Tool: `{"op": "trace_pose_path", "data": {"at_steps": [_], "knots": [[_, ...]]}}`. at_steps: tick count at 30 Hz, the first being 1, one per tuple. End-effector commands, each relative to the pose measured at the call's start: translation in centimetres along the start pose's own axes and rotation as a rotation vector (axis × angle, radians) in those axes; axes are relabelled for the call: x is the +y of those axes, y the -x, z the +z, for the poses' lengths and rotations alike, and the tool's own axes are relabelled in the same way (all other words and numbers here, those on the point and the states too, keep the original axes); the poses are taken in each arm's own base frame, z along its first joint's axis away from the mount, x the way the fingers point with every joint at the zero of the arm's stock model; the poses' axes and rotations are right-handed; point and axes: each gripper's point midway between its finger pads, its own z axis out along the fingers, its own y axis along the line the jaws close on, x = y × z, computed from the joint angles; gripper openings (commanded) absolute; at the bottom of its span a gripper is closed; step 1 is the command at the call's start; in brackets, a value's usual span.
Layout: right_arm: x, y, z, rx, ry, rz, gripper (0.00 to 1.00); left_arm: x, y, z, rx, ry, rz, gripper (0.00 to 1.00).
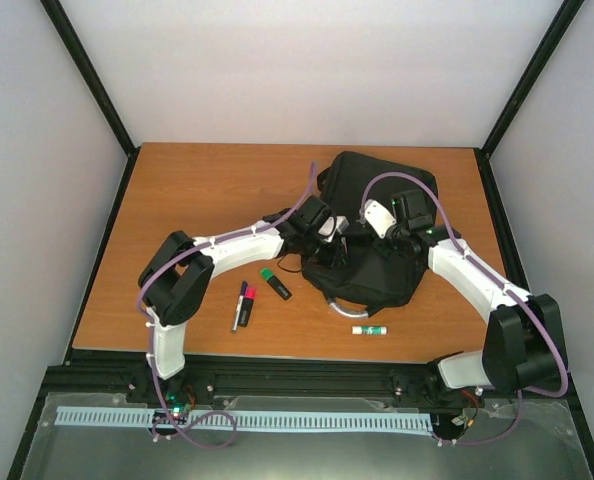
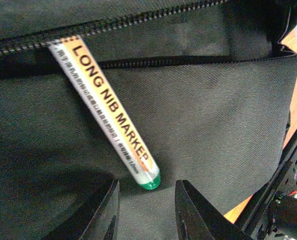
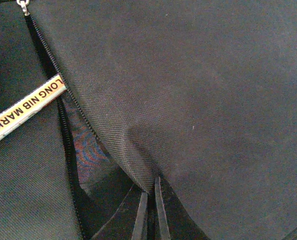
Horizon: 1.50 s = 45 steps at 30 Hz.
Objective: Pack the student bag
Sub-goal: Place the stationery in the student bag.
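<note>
Top external view: the student bag (image 1: 377,175) lies on the far right half of the bench (image 1: 177,200), its grey loop handle (image 1: 349,306) at the near end. Both my arms reach in over it and meet above its middle. The left end effector (image 1: 327,232) and the right end effector (image 1: 369,232) sit near each other over the black fabric.

On bare wood to the left of the bag I see a dark pen with pink on it (image 1: 242,303). Just beside that is a black marker with a green cap (image 1: 274,283). A small white stick with green markings (image 1: 370,329) lies near the front edge, just in front of the handle.

From the left wrist, the left end effector (image 2: 146,210) is open, its two dark fingers (image 2: 108,212) spread apart over the bag fabric (image 2: 213,125). A white and orange marker labelled LONG NIB MARKER (image 2: 106,110) lies tilted on the bag. Its green tip is just above the gap between my fingers and I see no contact with either one. Its upper end passes under the zipper teeth (image 2: 138,22) into the opening.

From the right wrist, the right end effector (image 3: 149,212) is nearly closed, pinching a fold of the bag's fabric (image 3: 198,100) and lifting it into a ridge. To its left the zipper (image 3: 63,115) is parted. The same marker (image 3: 26,110) shows there with one end tucked inside. A metal zipper pull (image 3: 23,6) sits at the top edge.
</note>
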Motion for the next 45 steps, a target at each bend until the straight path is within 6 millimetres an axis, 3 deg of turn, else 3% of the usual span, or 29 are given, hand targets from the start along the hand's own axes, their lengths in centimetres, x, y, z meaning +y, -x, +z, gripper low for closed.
{"op": "trace_pose_path", "data": {"at_steps": [1,8,13,25,29,34,38,45], "knots": [[0.8,0.8,-0.8,-0.04,0.012,-0.006,0.03,-2.0,0.7,0.6,0.001,-0.058,0.012,0.3],[0.7,0.9,-1.0,-0.046,0.011,-0.006,0.03,0.1,1.4,1.3,-0.018,0.066,-0.028,0.16],[0.8,1.0,-1.1,-0.049,0.009,-0.008,0.03,1.2,3.0,1.2,-0.06,0.164,-0.02,0.07],[0.9,1.0,-1.2,-0.056,0.017,-0.006,0.03,2.7,10.9,-0.5,-0.304,0.222,-0.067,0.01],[0.9,1.0,-1.2,-0.057,0.016,-0.006,0.03,3.5,11.2,-0.1,-0.319,0.247,-0.109,0.09],[0.9,1.0,-1.2,-0.056,0.014,-0.007,0.03,3.0,10.4,-1.0,-0.306,0.224,-0.116,0.2],[1.0,0.9,-1.1,-0.054,0.017,-0.006,0.03,1.9,9.5,-3.6,-0.319,0.208,-0.108,0.37],[0.9,0.8,-1.0,-0.051,0.011,-0.01,0.03,1.3,6.2,-6.9,-0.305,0.201,-0.058,0.49]]}}
